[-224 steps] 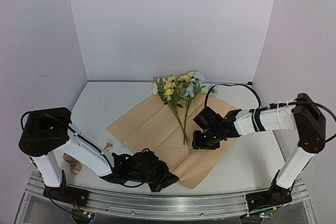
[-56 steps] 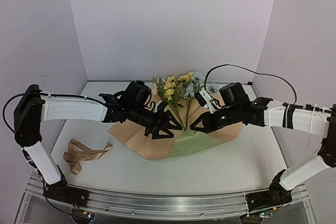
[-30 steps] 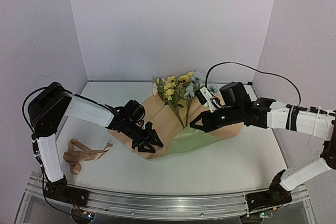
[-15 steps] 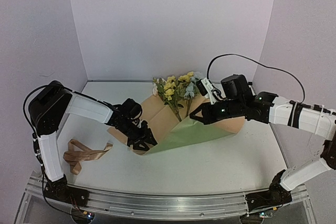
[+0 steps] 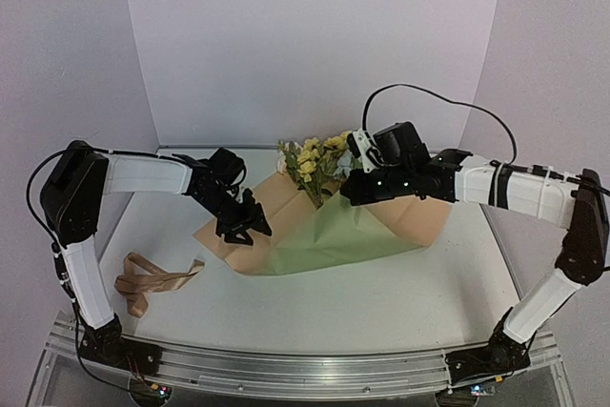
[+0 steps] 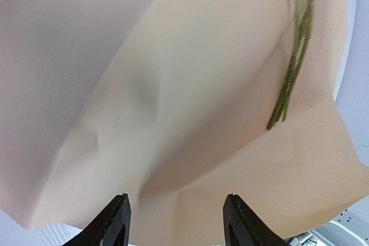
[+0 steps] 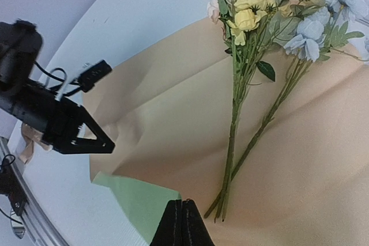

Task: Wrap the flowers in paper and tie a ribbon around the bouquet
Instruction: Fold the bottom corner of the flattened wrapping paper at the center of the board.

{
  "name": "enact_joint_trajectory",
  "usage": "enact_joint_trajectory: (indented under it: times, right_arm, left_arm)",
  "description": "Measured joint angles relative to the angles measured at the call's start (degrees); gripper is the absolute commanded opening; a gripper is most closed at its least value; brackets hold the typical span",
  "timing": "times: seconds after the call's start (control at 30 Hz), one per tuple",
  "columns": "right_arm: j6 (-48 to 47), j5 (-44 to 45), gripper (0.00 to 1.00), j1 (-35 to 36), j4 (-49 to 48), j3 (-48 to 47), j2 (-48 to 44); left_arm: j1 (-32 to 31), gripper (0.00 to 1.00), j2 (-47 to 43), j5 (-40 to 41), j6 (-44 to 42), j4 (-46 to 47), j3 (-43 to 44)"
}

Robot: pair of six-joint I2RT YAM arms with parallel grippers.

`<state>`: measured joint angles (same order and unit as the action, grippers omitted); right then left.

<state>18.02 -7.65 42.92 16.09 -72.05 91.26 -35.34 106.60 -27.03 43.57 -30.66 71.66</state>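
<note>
Now our right end effector (image 5: 349, 194) pinches the paper (image 5: 319, 243) over the flowers (image 5: 315, 155) to wrap them, our left end effector (image 5: 244, 225) open beside them.

Flowers: seen from above, the low ends of the stems of the flowers (image 5: 317, 154) are hidden behind the raised green flap of the paper (image 5: 324, 240).
Paper: up close by the left hand (image 6: 176, 226) it is blurry and runs off every edge.
Blooms: cut off above the paper there.
Left hand: only two dark fingertips (image 6: 118, 223) show, below the paper.
Right hand (image 7: 181, 226): only its pinched tips show, at the paper's near edge.
Ribbon (image 7: 26, 145): left of the paper, a tiny bit, cut off.
</note>
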Motion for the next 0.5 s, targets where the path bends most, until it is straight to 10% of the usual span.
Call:
enact_joint_trajectory:
  times: [0.5]
  right_arm:
    - [-1.73,3.9,0.0,-4.55,1.09,-15.63,18.56]
  left_arm:
    - [-3.08,0.57,-3.73,-0.14,-2.77,0.7,8.23]
